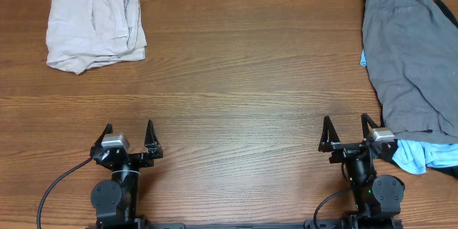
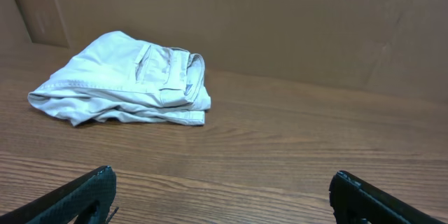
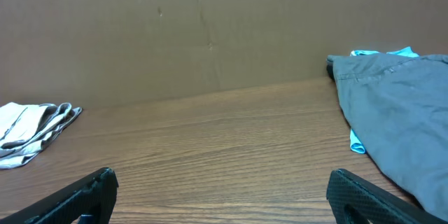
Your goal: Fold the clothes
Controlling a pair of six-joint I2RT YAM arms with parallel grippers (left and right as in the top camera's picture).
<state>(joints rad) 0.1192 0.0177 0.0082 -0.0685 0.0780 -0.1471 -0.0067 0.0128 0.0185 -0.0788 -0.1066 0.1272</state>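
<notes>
A folded beige garment (image 1: pixel 94 28) lies at the table's far left corner; it also shows in the left wrist view (image 2: pixel 126 80) and in the right wrist view (image 3: pixel 31 131). A heap of unfolded clothes lies at the right edge: a grey garment (image 1: pixel 409 61) on top of a light blue one (image 1: pixel 413 157), with a dark one (image 1: pixel 447 14) under it. The grey garment shows in the right wrist view (image 3: pixel 399 105). My left gripper (image 1: pixel 129 134) is open and empty near the front edge (image 2: pixel 222 196). My right gripper (image 1: pixel 347 129) is open and empty beside the heap (image 3: pixel 222 196).
A brown cardboard wall (image 2: pixel 280 21) stands behind the wooden table (image 1: pixel 236 93). Black cables (image 1: pixel 57 182) trail from the grippers at the front edge.
</notes>
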